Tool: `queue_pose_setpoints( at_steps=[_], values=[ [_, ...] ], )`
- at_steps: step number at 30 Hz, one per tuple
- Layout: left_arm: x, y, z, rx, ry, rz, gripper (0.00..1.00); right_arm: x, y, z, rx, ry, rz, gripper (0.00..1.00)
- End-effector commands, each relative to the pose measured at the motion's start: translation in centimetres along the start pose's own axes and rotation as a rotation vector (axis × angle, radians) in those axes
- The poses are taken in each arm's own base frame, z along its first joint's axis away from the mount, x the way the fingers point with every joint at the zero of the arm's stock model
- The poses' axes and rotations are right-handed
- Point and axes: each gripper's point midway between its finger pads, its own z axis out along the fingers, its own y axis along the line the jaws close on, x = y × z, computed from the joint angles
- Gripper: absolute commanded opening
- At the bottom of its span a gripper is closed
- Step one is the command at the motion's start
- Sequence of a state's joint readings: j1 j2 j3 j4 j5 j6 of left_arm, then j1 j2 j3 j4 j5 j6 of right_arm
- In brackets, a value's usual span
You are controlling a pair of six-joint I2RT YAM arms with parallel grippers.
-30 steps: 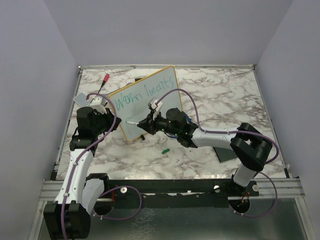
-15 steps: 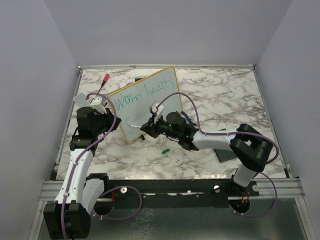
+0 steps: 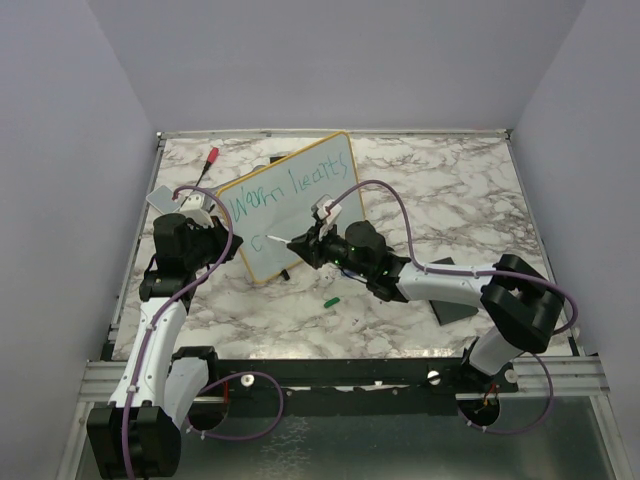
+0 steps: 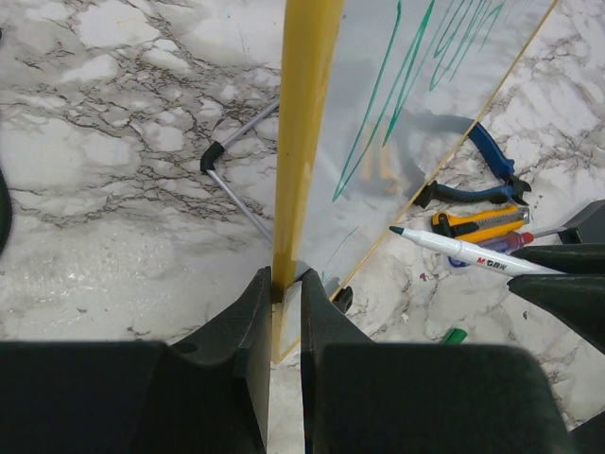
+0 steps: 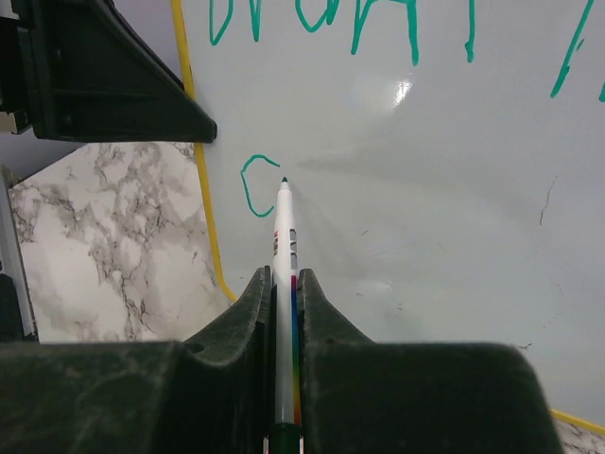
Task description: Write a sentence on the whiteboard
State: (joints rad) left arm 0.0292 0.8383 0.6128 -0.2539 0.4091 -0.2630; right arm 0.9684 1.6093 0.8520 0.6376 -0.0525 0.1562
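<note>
the whiteboard (image 3: 290, 212) stands propped on the marble table (image 3: 450, 190), left of centre; the left gripper (image 4: 284, 284) is clamped on the edge of its yellow frame (image 4: 304, 142), steadying it; the right gripper (image 5: 282, 276) is clenched on a marker (image 5: 284, 241), its tip at the board just right of a lone "c" (image 5: 253, 185); the sentence (image 3: 290, 185) reads "warm hearts" on the top line; the second line has only that first letter, so most of the last word looks left to write.

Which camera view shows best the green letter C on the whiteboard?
The right wrist view: the letter C is large and sharp, just left of the marker tip. The top view shows it tiny. The left wrist view sees the whiteboard edge-on; the C cannot be picked out.
</note>
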Motion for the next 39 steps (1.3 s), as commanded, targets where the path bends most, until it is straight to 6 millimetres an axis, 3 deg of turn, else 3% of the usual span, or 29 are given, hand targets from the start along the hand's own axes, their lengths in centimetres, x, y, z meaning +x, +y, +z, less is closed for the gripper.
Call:
queue_pose_setpoints(
  at_steps=[1, 15, 29, 34, 39],
  values=[
    [-0.6, 0.7, -0.1, -0.046, -0.017, 0.000, 0.00, -0.9, -0.8, 0.0, 0.044, -0.029, -0.026, 0.01],
    [-0.6, 0.6, -0.1, -0.044, -0.018, 0.001, 0.00, 0.0, -0.9, 1.5, 0.040, 0.009, -0.037, 0.01],
    [-0.6, 0.7, -0.1, -0.045, -0.020, 0.002, 0.00, 4.0, -1.0, 0.3, 0.034, 0.112, -0.004, 0.01],
    [-0.6, 0.7, -0.1, -0.045, -0.019, 0.001, 0.00, 4.0, -2.0, 0.1, 0.088, 0.109, -0.011, 0.01],
    [-0.6, 0.7, -0.1, -0.045, -0.019, 0.000, 0.00, 2.4, -2.8, 0.2, 0.142, 0.067, -0.015, 0.01]
  ],
)
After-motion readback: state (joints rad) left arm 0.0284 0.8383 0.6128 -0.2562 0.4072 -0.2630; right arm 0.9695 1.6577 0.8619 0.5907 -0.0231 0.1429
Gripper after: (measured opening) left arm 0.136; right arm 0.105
